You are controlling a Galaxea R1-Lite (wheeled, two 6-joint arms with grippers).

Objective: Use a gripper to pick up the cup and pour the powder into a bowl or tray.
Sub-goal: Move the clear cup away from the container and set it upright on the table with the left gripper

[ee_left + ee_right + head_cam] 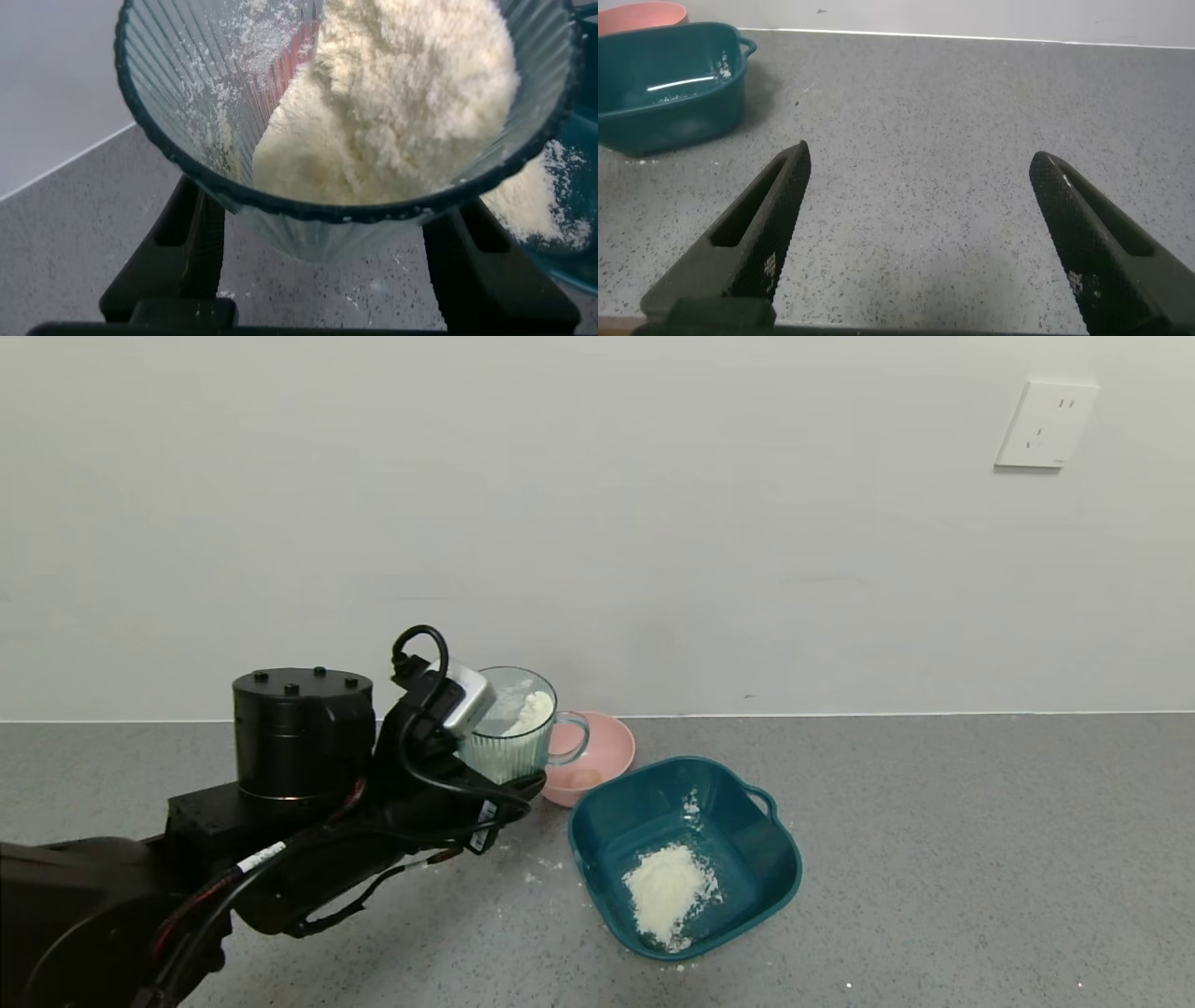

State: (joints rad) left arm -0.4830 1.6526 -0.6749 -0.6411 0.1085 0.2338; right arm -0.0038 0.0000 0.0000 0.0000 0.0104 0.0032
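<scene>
My left gripper (504,786) is shut on the clear ribbed cup (509,737) and holds it above the table, tilted, just left of the teal basin (756,859). White powder (532,709) lies heaped against the cup's lower side. A pile of powder (665,889) lies in the basin. In the left wrist view the cup (187,84) fills the picture between the black fingers (192,243), its powder (402,93) near the rim, the basin (581,243) at the right edge. My right gripper (920,177) is open and empty above bare table, right of the basin (663,103).
A pink bowl (605,751) stands behind the basin, near the wall; it also shows in the right wrist view (640,14). Specks of spilled powder (532,870) lie on the grey table left of the basin. A wall socket (1046,425) is at the upper right.
</scene>
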